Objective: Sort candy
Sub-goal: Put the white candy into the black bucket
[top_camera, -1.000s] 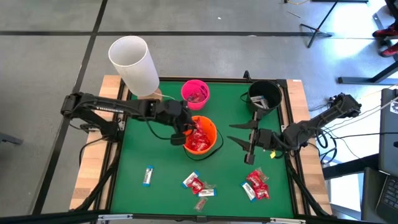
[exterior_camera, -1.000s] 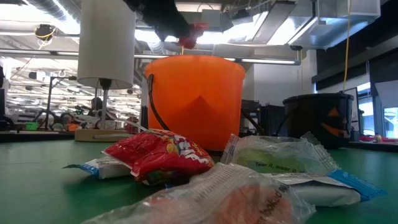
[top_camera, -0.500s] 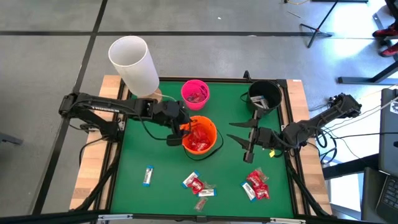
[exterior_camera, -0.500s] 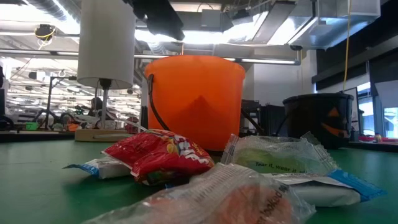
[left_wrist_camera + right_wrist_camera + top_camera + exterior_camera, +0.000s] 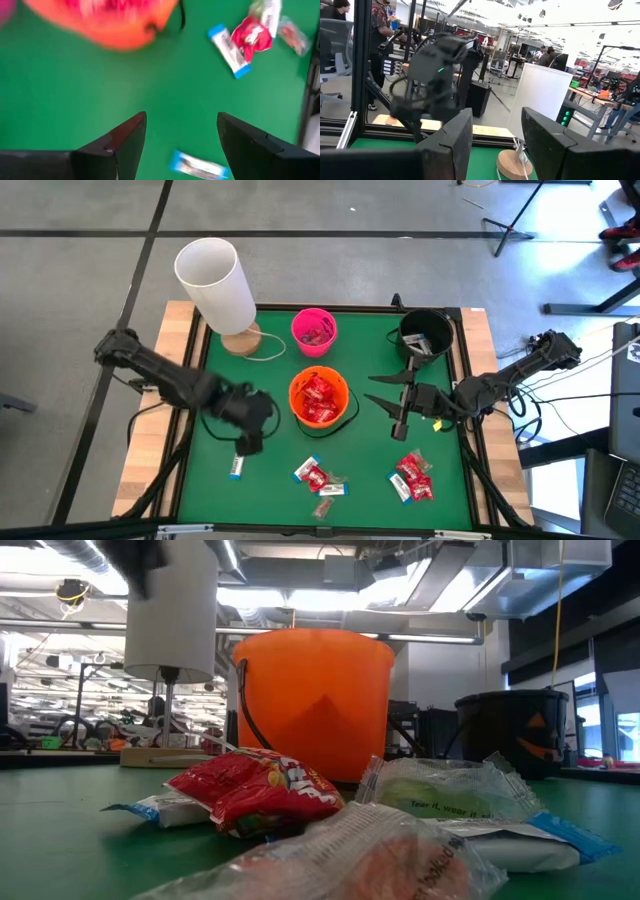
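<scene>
From above, the left hand (image 5: 250, 442) hangs spread and empty well above a lone blue-and-white candy (image 5: 237, 465) near the counter's (image 5: 370, 480) front left, its long axis running front to back, so the left arm is far nearer it than the right hand (image 5: 398, 405), which waits parted and empty beside the orange bucket (image 5: 320, 399) already holding red sweets. Level with the counter, a shiny red wrapped sweet (image 5: 255, 790) and clear crinkly ones lie loose before that bucket. The left wrist view shows the spread fingers (image 5: 120, 145) straddling green baize with the blue-ended candy (image 5: 200, 167) between and just beyond them; the right wrist view shows parted fingers (image 5: 452, 137) and the room.
</scene>
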Robot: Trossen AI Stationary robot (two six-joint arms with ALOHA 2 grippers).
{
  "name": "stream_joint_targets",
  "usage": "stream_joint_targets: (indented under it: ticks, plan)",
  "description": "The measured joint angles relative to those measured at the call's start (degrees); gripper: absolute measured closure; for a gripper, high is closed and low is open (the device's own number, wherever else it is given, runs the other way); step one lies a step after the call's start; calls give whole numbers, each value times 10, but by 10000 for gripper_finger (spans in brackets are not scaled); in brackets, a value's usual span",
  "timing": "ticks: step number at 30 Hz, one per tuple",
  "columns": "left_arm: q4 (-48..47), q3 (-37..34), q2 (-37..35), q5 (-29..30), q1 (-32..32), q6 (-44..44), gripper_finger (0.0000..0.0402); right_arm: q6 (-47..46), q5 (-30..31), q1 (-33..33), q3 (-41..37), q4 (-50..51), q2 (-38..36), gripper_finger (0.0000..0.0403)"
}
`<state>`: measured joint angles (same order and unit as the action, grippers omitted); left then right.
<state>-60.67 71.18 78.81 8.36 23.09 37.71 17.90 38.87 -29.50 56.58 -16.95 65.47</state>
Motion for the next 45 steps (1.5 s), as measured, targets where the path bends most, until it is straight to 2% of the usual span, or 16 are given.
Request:
stream_joint_targets:
  ticks: [3,7,9,14,21,26,32,40,45]
  plan:
    - [4,-48,0,2,58,155,168,-13,0,0,0,0,0,237]
    - [21,-129,0,5,140,306,168,-16,-1,0,0,0,0,237]
    - [61,-169,0,-2,170,376,168,-16,-1,0,0,0,0,237]
    - [223,-243,0,2,217,485,168,-16,-1,0,0,0,0,237]
    - [226,-288,1,7,221,606,168,-16,-1,0,0,1,0,237]
    - [227,-302,19,-15,206,627,168,-16,-1,0,0,7,0,237]
    - [246,-302,48,-27,192,613,168,-16,-1,0,0,9,0,237]
    - [239,-297,99,-74,174,595,168,-16,-1,-1,0,9,0,237]
    - [227,-292,101,-77,166,570,200,-16,-1,-1,0,9,0,237]
